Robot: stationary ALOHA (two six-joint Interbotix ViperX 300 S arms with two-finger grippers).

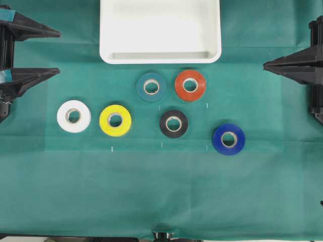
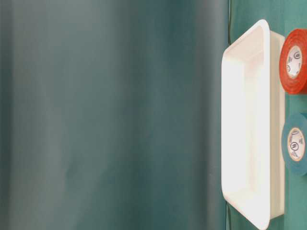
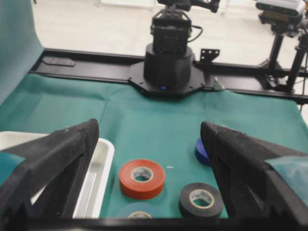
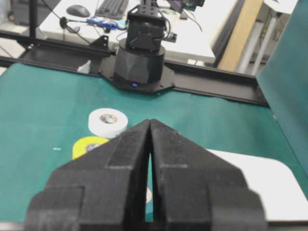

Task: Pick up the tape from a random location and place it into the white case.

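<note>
The tape [image 1: 151, 87] lies flat on the desk [image 1: 151, 201], just below the white case [image 1: 160, 56], beside the orange roll [image 1: 190, 85]. Left pincer [image 1: 56, 53] spread wide; right pincer [image 1: 267, 64] closed, empty. Probably light, rigid, smooth-sided: grasp across the outer rim.

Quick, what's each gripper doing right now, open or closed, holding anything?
Left gripper: open, fingers wide apart, holding nothing.
Right gripper: closed, fingers pressed together, holding nothing.
</note>
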